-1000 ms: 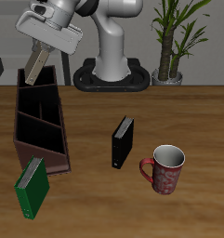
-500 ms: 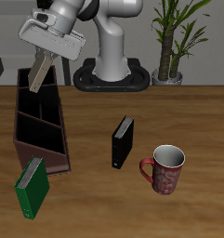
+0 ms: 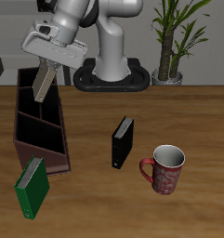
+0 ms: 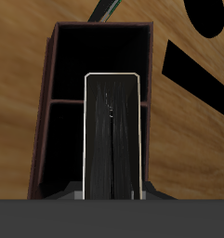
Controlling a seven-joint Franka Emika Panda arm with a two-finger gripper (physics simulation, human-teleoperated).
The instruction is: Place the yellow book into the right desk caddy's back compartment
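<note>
The yellow book (image 3: 44, 81) hangs tilted, pinched in the gripper (image 3: 50, 63), above the right desk caddy (image 3: 39, 130) and its back compartment (image 3: 41, 89). If lowered while slanted, its lower edge could likely catch a wall or divider and twist loose. The compartments visible beneath the gripper look empty.

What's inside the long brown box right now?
The right desk caddy looks empty: only dark sections and slanted dividers show. The gripper holds the yellow book above the back compartment, so the book hides part of that section's floor. The green book leans outside it.
</note>
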